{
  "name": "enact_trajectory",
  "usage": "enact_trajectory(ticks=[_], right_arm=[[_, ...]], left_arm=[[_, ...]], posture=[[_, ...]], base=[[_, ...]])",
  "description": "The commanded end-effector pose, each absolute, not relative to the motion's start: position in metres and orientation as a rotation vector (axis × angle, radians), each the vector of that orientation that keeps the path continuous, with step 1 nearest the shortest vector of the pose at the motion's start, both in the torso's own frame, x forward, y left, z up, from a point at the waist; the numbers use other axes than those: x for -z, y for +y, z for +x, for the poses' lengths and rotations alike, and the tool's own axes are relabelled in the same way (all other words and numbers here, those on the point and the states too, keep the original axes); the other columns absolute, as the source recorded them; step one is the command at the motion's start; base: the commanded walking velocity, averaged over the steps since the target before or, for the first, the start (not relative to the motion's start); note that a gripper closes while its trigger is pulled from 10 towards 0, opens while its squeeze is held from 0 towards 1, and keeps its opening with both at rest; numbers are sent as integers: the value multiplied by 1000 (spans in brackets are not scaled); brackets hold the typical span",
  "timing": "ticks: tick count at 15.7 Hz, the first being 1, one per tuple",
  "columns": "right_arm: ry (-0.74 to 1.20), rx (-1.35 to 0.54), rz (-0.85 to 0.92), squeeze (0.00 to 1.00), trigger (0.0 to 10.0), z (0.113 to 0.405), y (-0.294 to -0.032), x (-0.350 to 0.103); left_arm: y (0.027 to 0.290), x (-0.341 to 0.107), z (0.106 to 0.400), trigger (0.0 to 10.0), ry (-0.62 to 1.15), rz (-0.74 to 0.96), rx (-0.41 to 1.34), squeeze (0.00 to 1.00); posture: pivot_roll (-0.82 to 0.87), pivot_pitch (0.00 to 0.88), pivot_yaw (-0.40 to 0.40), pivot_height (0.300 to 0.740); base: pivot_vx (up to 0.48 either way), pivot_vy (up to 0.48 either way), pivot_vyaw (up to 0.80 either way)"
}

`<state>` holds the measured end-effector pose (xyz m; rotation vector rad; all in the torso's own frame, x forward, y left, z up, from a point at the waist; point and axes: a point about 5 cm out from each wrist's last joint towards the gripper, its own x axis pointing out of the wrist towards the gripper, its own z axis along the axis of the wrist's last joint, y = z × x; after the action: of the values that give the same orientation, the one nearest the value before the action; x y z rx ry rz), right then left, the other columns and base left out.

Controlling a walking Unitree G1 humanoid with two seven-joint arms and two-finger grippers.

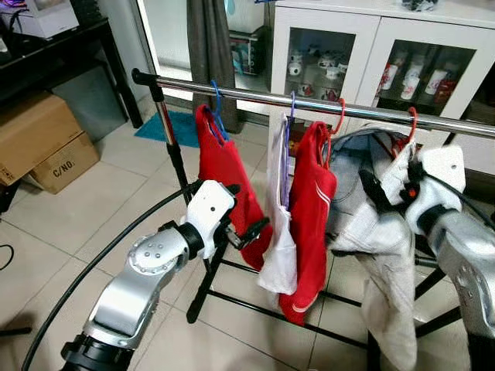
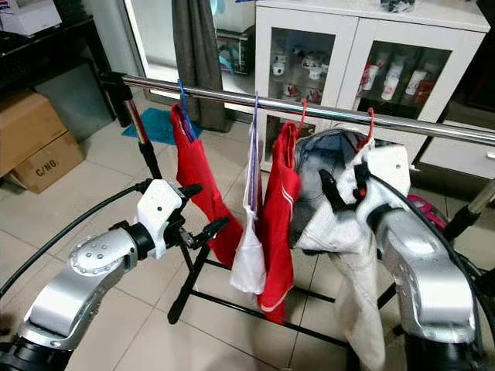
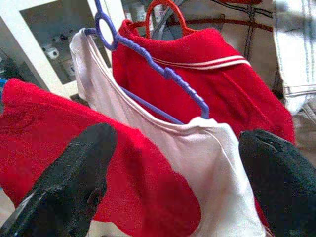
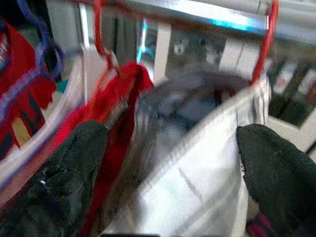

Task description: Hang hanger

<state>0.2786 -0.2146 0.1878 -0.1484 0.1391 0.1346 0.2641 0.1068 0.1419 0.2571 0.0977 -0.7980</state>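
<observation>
My right gripper (image 2: 340, 189) spreads wide at the grey-white garment (image 2: 348, 255) on its red hanger (image 2: 369, 124); my left gripper (image 1: 244, 212) gapes empty beside the red shirt (image 1: 220, 166).

My left arm (image 1: 147, 270) rises from 7 o'clock of head view, elbow bent, white wrist housing (image 1: 209, 207) angled toward 2 o'clock. Left gripper (image 1: 244, 216) level, its 2 black fingers (image 3: 74, 182) spread wide apart, nothing between them. My right arm (image 1: 464, 263) enters from 4 o'clock, forearm climbing toward 11 o'clock, white wrist block (image 1: 437, 178) up high. Right gripper (image 2: 340, 189) points toward 9 o'clock, both fingers (image 4: 74, 168) parted wide, no grip closed.
</observation>
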Motion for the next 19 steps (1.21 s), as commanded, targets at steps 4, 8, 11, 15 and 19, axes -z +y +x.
enact_trajectory(ticks=[4, 8, 11, 15, 19], right_arm=[[123, -149, -233, 0, 10000, 281, -214, -202], [272, -71, -267, 0, 10000, 284, -217, -187], [260, -25, -214, 0, 10000, 288, -220, -194], [205, -107, -187, 0, 10000, 280, -214, -219], [245, -226, -192, 0, 10000, 273, -199, -215]], left_arm=[[109, -143, 267, 10000, 86, 301, 790, 0], [110, -141, 267, 10000, 93, 325, 787, 0], [112, -140, 267, 10000, 98, 339, 784, 0], [113, -139, 267, 10000, 103, 353, 782, 0], [111, -138, 269, 10000, 107, 355, 782, 0]], posture=[[-76, 0, 55, 740], [-76, 0, 51, 740], [-74, 0, 49, 740], [-76, 0, 49, 740], [-82, 0, 52, 740]], base=[[0, 0, 0], [0, 0, 0], [0, 0, 0], [0, 0, 0], [0, 0, 0]])
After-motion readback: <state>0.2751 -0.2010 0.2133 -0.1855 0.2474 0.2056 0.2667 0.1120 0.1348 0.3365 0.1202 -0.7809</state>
